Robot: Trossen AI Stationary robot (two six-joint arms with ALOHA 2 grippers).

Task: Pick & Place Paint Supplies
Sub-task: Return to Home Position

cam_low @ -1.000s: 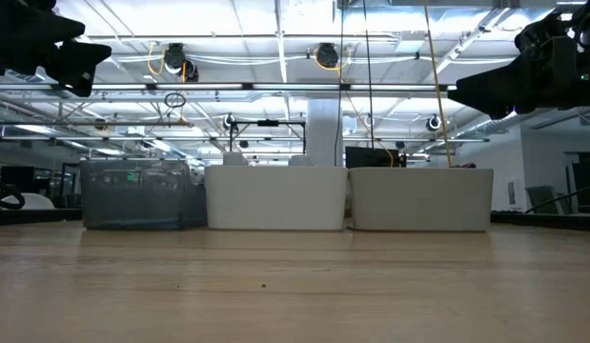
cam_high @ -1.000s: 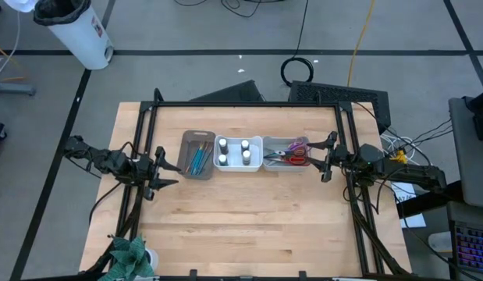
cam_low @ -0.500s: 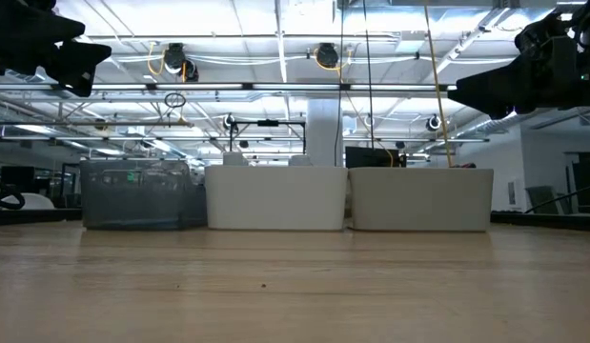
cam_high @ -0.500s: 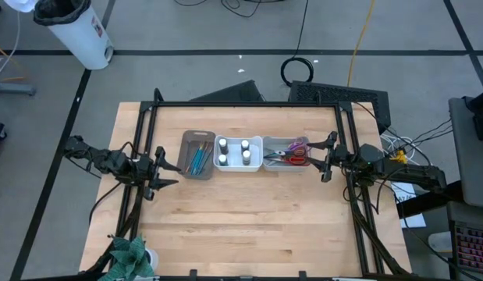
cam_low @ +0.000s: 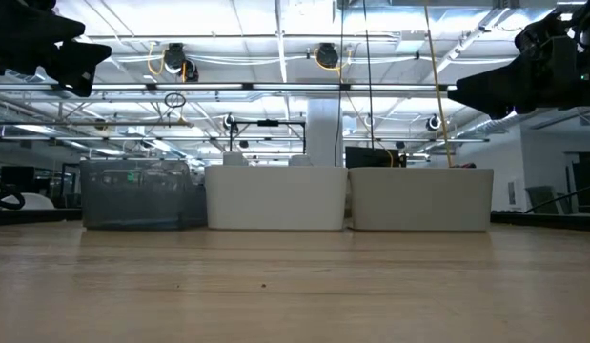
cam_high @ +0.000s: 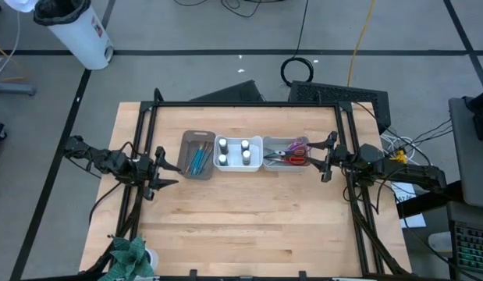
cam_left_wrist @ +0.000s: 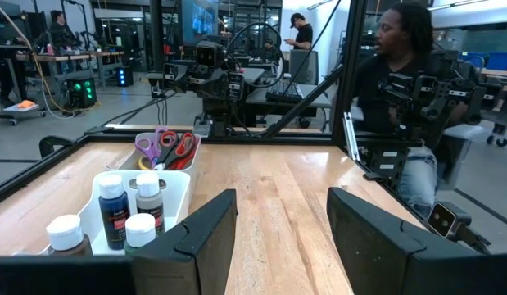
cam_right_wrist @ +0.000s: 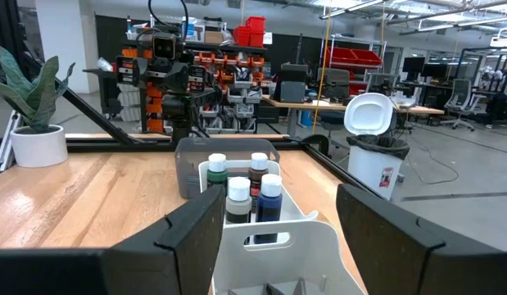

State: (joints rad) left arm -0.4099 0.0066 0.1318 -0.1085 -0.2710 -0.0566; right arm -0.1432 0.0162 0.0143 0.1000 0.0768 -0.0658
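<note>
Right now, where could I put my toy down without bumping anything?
The wide bare wood of the table in front of the three bins is free, and a narrower strip behind them up to the black frame. It is crowded along the bin row, with the left gripper and right gripper near its ends.

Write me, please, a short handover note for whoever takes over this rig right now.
Left gripper: fingers open, empty, at the left edge of the table.
Right gripper: fingers open, empty, at the right edge.
Brushes lie in the left bin, four bottles stand in the middle bin, scissors lie in the right bin.
No supplies show loose on the table.
Sorting looks done; only parking the arms seems left.
</note>
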